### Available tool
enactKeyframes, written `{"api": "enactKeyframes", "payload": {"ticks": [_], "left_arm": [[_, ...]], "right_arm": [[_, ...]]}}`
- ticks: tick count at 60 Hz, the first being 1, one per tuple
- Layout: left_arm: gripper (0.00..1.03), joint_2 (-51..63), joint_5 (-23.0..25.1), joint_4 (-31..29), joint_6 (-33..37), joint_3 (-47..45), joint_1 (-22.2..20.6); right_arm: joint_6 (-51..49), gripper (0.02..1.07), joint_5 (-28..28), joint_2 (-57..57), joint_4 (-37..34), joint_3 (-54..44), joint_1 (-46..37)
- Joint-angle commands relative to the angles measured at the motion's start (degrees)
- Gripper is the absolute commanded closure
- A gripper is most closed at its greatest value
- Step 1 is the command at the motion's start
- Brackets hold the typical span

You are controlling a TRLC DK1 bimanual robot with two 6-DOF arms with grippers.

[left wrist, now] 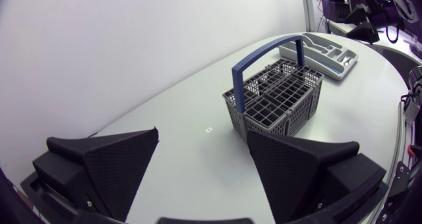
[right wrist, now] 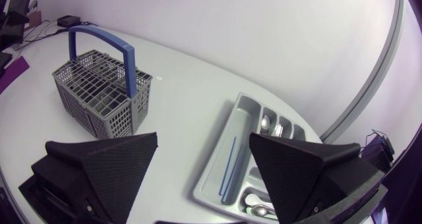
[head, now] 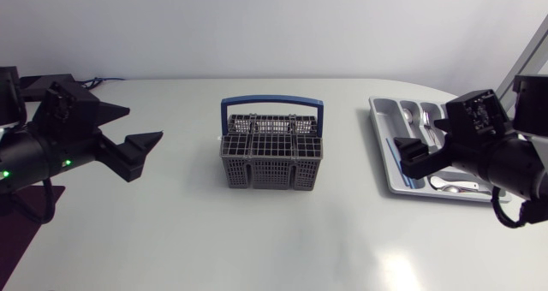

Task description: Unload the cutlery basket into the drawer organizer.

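Left pincer (left wrist: 204, 133) gapes wide, basket (left wrist: 280, 95) well ahead.

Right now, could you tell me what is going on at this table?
Nothing is being held at this moment. The left tool and the right tool are both open and empty. The grey cutlery basket stands upright between them, ahead of the left tool, with no cutlery showing in it. The right tool is over the drawer organizer, which holds spoons and two thin blue sticks.
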Motion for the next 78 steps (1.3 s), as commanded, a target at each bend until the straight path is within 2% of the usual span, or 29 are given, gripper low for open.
{"api": "enactKeyframes", "payload": {"ticks": [1,16,41,47,78], "left_arm": [[0.04,-2.8,0.1,-0.5,-1.2,-2.5,1.1],[0.04,-11.0,0.2,-1.2,-1.2,-7.4,2.8],[0.04,-21.3,0.1,2.7,-1.7,-14.9,5.5],[0.04,-24.1,0.1,3.2,-4.2,-16.1,5.9],[0.04,-38.8,-6.5,5.2,-16.3,-27.0,6.7]], "right_arm": [[-1.3,0.07,0.3,-2.5,0.9,-2.7,-1.2],[-1.3,0.07,0.9,-9.2,1.6,-6.7,-4.0],[-2.1,0.07,0.9,-18.2,1.4,-12.2,-5.2],[-2.3,0.07,1.0,-21.5,1.0,-13.4,-5.3],[8.3,0.07,-1.2,-37.2,5.2,-24.6,-7.9]]}}
